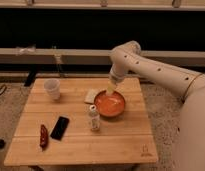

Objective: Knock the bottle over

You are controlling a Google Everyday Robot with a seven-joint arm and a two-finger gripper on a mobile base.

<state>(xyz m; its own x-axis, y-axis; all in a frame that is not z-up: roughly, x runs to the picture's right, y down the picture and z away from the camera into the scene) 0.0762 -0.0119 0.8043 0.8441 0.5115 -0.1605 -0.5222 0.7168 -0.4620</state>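
The bottle (94, 118) is small and clear-whitish with a white cap. It stands upright on the wooden table (121, 135), just in front of the left edge of an orange bowl (110, 103). My gripper (111, 89) hangs from the white arm above the far rim of the bowl, behind and to the right of the bottle and apart from it.
A white paper cup (52, 89) stands at the table's back left. A small pale packet (91, 95) lies left of the bowl. A black phone (59, 127) and a red object (44, 136) lie at the front left. Dark shelving runs behind the table.
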